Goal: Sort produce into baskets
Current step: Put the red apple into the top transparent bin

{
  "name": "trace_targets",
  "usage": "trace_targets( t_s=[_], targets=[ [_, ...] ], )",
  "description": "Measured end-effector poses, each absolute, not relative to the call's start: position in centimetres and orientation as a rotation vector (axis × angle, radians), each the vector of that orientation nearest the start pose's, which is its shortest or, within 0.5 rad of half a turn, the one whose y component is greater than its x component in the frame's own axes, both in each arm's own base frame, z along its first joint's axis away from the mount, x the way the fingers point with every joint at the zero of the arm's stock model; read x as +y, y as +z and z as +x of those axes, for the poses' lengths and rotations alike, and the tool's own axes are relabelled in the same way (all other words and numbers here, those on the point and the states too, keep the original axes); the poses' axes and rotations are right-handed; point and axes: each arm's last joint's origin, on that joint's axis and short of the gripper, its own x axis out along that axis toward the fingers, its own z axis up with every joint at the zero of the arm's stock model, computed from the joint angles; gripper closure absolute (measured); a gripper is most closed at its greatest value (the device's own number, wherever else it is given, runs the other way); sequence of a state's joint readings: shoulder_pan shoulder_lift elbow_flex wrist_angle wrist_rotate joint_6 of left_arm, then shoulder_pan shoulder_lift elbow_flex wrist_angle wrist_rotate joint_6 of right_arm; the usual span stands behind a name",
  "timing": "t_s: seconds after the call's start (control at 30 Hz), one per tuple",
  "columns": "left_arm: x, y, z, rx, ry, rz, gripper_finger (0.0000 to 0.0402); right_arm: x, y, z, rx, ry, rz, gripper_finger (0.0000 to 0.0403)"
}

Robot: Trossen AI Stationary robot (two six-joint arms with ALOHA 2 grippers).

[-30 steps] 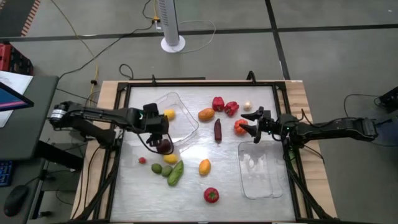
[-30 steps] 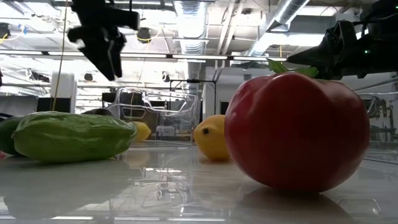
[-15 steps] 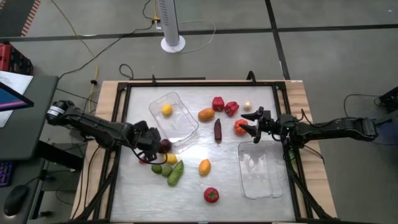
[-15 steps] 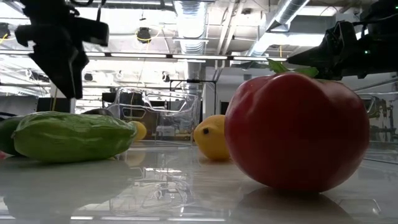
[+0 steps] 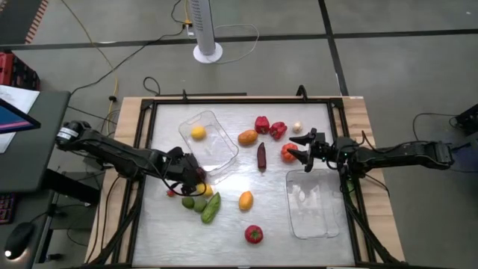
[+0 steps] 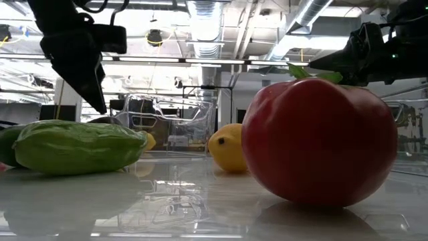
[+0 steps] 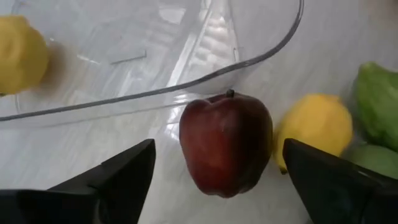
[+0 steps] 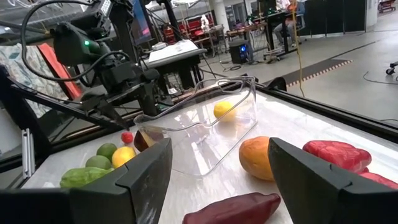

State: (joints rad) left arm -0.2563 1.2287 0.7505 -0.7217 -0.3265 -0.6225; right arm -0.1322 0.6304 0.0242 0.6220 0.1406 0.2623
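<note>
Beside the left basket [image 5: 213,142], your left gripper [image 7: 214,180] straddles a dark red apple [image 7: 225,142].
Fingers open, apple on the bench; right gripper [image 5: 297,147] open by the orange pepper [image 5: 288,152].

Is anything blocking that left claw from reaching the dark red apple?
Nothing visible. The open left gripper faces the apple directly, fingers either side. A lemon sits beside it; the basket rim lies just beyond.

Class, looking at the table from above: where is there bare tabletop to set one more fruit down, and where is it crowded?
Free: the strip between the red tomato and the near edge, and the corner beyond the left basket. The right basket is empty too. Crowded: the green cluster by the left end effector, and around the red peppers.
</note>
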Motion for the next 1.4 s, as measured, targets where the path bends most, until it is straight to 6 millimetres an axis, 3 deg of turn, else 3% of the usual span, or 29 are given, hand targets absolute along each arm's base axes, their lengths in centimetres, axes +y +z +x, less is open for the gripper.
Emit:
trace_targets(
  t_s=[0.17,0.73,0.87,1.03,1.23,1.4],
  targets=[
    [-4.4,19.6,21.0,1.090,0.457,-0.169,0.0030,-2.2,17.0,13.7,-0.051,-0.269,0.261,0.0112],
    [-4.9,17.0,22.5,1.176,0.439,-0.124,0.0029,-2.2,16.9,13.8,-0.039,-0.270,0.263,0.0112],
    [-4.9,17.0,22.5,1.180,0.439,-0.120,0.0049,-2.3,16.8,13.9,-0.034,-0.271,0.262,0.0112],
    [-4.9,17.0,22.5,1.186,0.426,-0.110,0.0110,-2.3,16.8,13.9,-0.034,-0.271,0.262,0.0112],
    [-4.9,18.3,22.4,1.267,0.422,-0.082,0.0148,-2.3,16.8,13.9,-0.035,-0.271,0.262,0.0112],
    [-4.9,22.2,22.5,1.288,0.421,-0.048,0.0146,-2.3,16.8,13.9,-0.035,-0.271,0.262,0.0112]
  ],
)
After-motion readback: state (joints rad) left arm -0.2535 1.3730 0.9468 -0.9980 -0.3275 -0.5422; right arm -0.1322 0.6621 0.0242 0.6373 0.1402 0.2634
